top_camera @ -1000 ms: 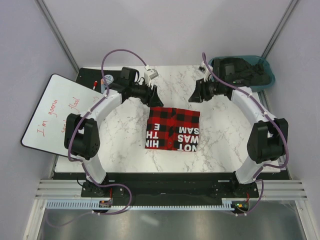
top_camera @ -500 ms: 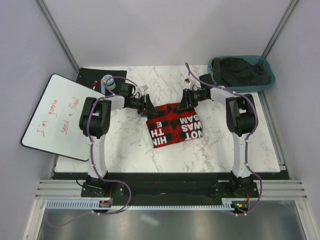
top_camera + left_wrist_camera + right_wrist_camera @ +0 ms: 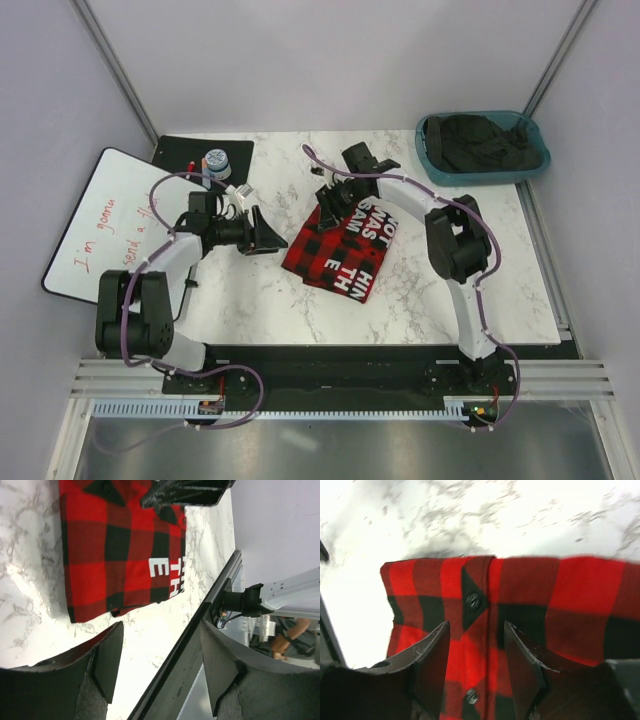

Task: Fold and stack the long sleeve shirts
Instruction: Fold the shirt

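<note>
The red-and-black buffalo-check shirt (image 3: 340,250) lies folded into a rectangle on the marble table, turned diagonally, with white letters on its right half. My right gripper (image 3: 328,208) is open and low over the shirt's far corner. In the right wrist view its fingers straddle the button placket (image 3: 472,601) of the shirt (image 3: 560,595); I cannot tell whether they touch it. My left gripper (image 3: 268,241) is open and empty, just left of the shirt and apart from it. In the left wrist view the shirt (image 3: 120,545) lies beyond my open left gripper (image 3: 160,627).
A teal bin (image 3: 430,150) holding dark clothes stands at the back right. A whiteboard (image 3: 105,235) overhangs the table's left side, with a black mat (image 3: 185,150), a blue-capped jar (image 3: 216,160) and a red marker (image 3: 190,167) behind it. The table's front rail (image 3: 200,645) shows.
The shirt has turned from square to diagonal. My left gripper has pulled back left off the shirt. My right gripper has swung left and nearer, onto the shirt's far corner.
</note>
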Controlling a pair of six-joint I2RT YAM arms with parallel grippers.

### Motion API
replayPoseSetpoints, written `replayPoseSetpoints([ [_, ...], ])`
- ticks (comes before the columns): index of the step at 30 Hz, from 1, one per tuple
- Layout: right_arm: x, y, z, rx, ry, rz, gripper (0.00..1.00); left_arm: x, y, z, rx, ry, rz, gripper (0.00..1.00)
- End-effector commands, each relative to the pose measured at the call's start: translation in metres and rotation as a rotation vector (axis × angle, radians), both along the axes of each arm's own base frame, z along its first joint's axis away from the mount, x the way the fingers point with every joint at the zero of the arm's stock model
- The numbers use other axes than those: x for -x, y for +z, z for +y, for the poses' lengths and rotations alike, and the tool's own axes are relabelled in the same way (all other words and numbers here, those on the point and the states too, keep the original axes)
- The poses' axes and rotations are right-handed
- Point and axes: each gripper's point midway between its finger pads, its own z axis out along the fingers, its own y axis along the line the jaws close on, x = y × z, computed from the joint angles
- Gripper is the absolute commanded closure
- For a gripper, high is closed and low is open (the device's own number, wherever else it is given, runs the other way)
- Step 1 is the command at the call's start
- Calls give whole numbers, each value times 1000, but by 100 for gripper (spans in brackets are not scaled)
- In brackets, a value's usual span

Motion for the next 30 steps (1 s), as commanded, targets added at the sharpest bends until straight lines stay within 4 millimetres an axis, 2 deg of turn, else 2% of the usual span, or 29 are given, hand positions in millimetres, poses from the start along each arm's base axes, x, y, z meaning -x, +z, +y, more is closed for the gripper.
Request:
replayPoseSetpoints([
  [1, 1, 57, -30, 33, -36, -148, 45, -2, 17, 3, -31, 39, -108, 32],
  [4, -1, 55, -43, 73, -72, -162, 45, -15, 6, 9, -79, 108, -62, 35],
  [5, -7, 54, -50, 85, -92, -166, 45, -17, 1, 11, -94, 121, -23, 40],
  [7, -26, 45, -69, 85, -150, -138, 45, -16, -24, 14, -138, 137, 78, 42],
  [9, -37, 26, -90, 99, -202, -83, 46, -16, -35, 16, -160, 130, 111, 43],
  [10, -38, 17, -96, 105, -204, -62, 47, -17, -46, 18, -180, 128, 128, 42],
  [12, -35, -3, -107, 132, -213, -26, 50, -20, -51, 17, -184, 119, 136, 42],
  [13, -26, -18, -113, 153, -203, 3, 52, -20, -56, 15, -177, 110, 156, 42],
  [15, -15, -27, -120, 167, -205, 31, 57, -28, -54, 14, -170, 105, 143, 44],
  [16, 1, -40, -126, 179, -202, 82, 58, -32, -52, 13, -165, 95, 124, 43],
  [18, 22, -36, -128, 157, -192, 117, 64, -45, -44, 13, -162, 98, 78, 44],
  [19, 52, -50, -133, 165, -181, 193, 65, -47, -42, 15, -162, 105, 83, 45],
  [20, 62, -37, -131, 133, -197, 199, 65, -56, -30, 19, -171, 117, 57, 46],
  [21, 78, -32, -124, 88, -187, 232, 65, -53, -25, 22, -184, 118, 57, 46],
  [22, 107, -42, -125, 82, -195, 309, 65, -41, -20, 22, -181, 104, 77, 46],
  [23, 111, -28, -115, 31, -191, 282, 65, -29, -8, 23, -184, 102, 50, 45],
  [24, 127, -19, -104, -29, -186, 347, 63, -21, -5, 23, -187, 104, 50, 43],
  [25, 143, -21, -101, -33, -184, 387, 62, -12, -5, 25, -193, 106, 53, 42],
  [26, 150, -8, -89, -69, -148, 357, 61, 4, -12, 26, -204, 111, 95, 41],
  [28, 169, -2, -80, -112, -124, 393, 59, 18, -16, 22, -188, 106, 134, 40],
  [30, 174, 12, -72, -158, -81, 363, 56, 34, -34, 10, -199, 42, 199, 41],
])
